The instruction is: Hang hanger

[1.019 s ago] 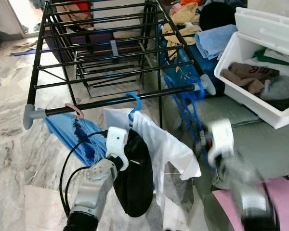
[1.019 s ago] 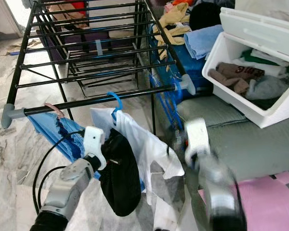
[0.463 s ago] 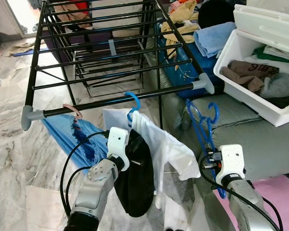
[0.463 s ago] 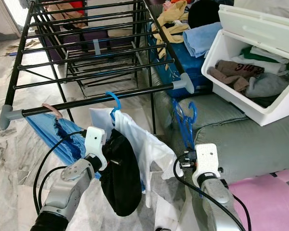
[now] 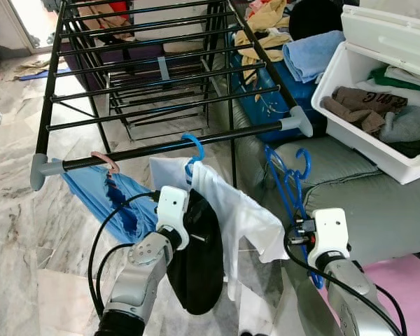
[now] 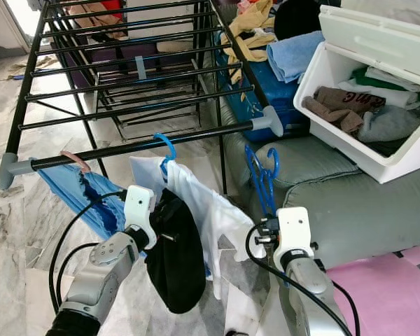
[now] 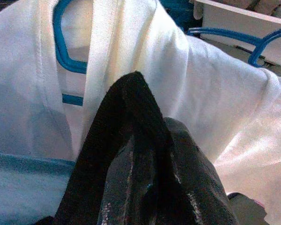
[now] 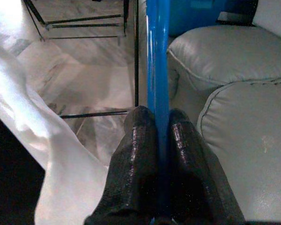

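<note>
Hangers (image 5: 290,183), blue and bunched, stand upright in the right gripper (image 8: 160,124), whose fingers (image 8: 138,136) are clenched on a blue bar, right of the rack (image 5: 161,148) and below its near rail, in front of a grey cushion (image 5: 357,189). On that rail hangs another blue hanger (image 5: 194,149) carrying a white shirt (image 5: 241,217). The left gripper (image 7: 136,103) holds a black cloth between its black fingers, in front of that shirt. A white bin (image 5: 378,105) of clothes sits far right.
</note>
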Controlling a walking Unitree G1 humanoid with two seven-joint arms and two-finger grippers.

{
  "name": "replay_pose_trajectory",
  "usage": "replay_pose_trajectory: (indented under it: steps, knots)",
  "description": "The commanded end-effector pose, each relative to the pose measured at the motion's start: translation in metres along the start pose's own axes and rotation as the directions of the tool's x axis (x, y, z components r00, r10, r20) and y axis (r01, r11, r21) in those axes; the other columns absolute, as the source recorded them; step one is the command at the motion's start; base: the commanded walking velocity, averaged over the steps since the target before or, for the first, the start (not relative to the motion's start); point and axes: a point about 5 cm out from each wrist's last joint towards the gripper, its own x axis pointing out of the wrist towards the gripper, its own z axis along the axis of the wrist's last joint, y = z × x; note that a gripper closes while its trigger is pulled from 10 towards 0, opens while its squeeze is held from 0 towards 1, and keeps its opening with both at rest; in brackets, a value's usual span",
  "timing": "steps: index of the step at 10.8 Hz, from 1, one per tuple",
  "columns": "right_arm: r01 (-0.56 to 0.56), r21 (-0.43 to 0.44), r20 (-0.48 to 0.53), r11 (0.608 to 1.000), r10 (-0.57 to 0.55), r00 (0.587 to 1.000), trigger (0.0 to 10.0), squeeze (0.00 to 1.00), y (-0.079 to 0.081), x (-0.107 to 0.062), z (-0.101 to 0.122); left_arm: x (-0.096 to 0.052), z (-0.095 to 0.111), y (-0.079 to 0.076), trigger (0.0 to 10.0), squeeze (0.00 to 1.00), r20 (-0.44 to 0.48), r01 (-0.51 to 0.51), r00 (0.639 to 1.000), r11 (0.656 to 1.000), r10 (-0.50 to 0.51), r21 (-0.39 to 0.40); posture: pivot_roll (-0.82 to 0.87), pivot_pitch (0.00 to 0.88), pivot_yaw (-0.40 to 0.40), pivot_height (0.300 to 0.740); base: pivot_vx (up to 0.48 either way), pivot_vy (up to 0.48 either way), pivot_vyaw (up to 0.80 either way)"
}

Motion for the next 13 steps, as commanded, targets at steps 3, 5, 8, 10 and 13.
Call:
replay_pose_trajectory:
  steps: [3,5,8,10,13]
  knots:
    - [-0.017,-0.018,0.012,1.000,0.017,1.000,10.0,0.00,0.004,0.002,0.006,0.001,0.004,0.000,10.0,0.00,0.020,-0.004,1.000,1.000,0.004,0.016,-0.06,0.074,0.018,0.740,-0.263,0.000,0.00]
    - [-0.025,-0.020,0.010,0.999,0.025,1.000,10.0,0.00,0.006,0.004,0.007,0.001,0.005,0.000,10.0,0.00,0.020,-0.006,1.000,1.000,0.005,0.016,-0.06,0.077,0.019,0.740,-0.285,0.000,0.00]
    - [-0.022,-0.027,0.004,0.999,0.022,1.000,10.0,0.00,0.008,0.005,0.005,0.000,0.005,0.001,10.0,0.00,0.019,-0.006,1.000,1.000,0.006,0.016,-0.06,0.079,0.018,0.740,-0.285,0.000,0.00]
    - [-0.026,-0.030,0.002,0.999,0.026,1.000,10.0,0.00,0.009,0.006,0.005,0.001,0.006,0.001,10.0,0.00,0.021,-0.010,1.000,1.000,0.009,0.018,-0.05,0.078,0.018,0.740,-0.283,0.000,0.00]
    - [-0.033,-0.032,-0.001,0.999,0.033,0.999,10.0,0.00,0.010,0.006,0.004,-0.001,0.008,0.010,10.0,0.00,0.033,-0.052,0.998,0.998,0.051,0.025,-0.05,0.080,0.013,0.740,-0.285,0.000,0.00]
